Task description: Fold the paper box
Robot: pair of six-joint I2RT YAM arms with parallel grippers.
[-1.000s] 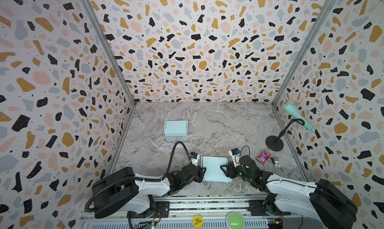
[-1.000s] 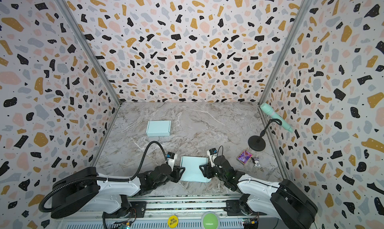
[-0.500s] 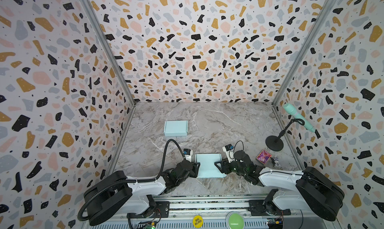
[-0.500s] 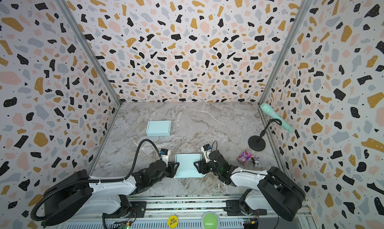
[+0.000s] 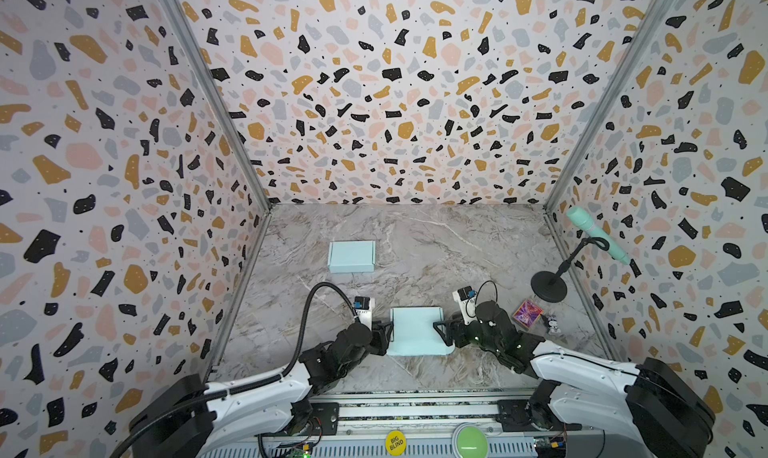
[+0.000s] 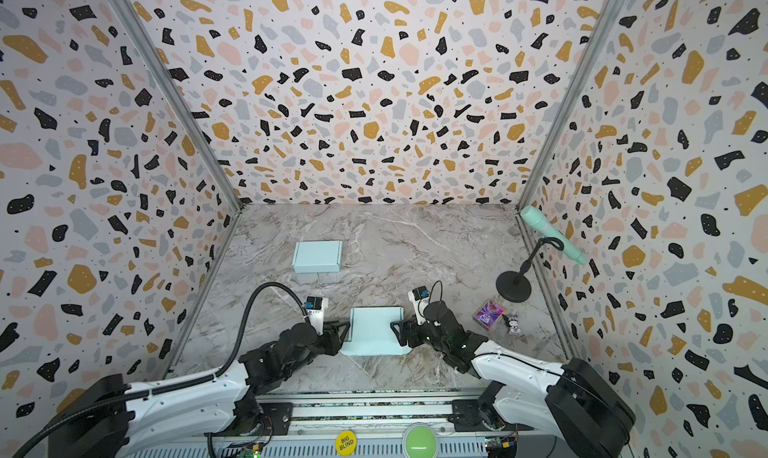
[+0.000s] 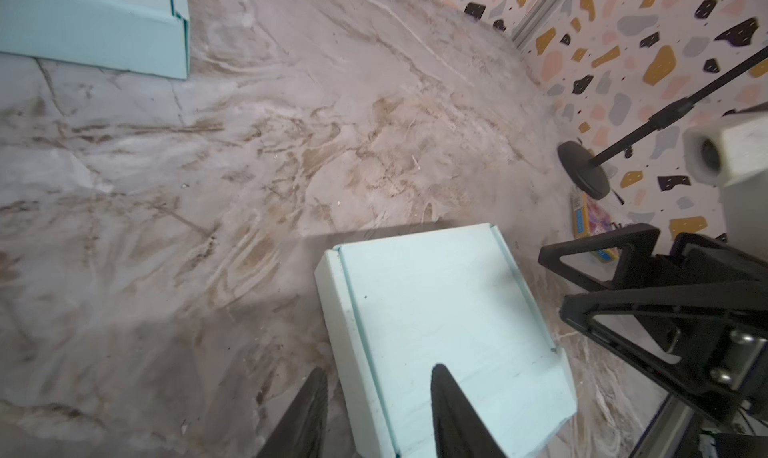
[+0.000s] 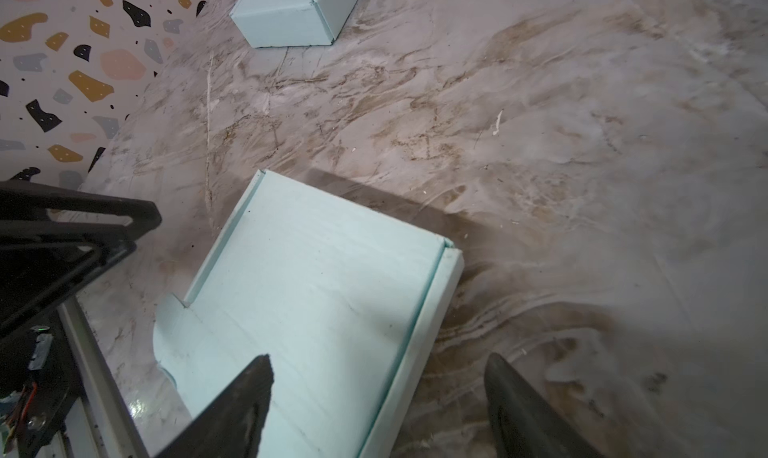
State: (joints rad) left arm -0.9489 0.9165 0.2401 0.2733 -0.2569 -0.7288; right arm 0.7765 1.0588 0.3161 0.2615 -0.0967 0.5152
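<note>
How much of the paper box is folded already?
One folded box sits finished at the back. The near box has its sides up and looks closed on top. In hand: the left gripper and right gripper, both open, straddle its side edges. Still to do: its rounded front flap lies flat, probably waiting to be tucked in.

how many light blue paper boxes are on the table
2. The far box sits toward the back left of the table; the near box lies at the front middle. No third shows in any view.
</note>
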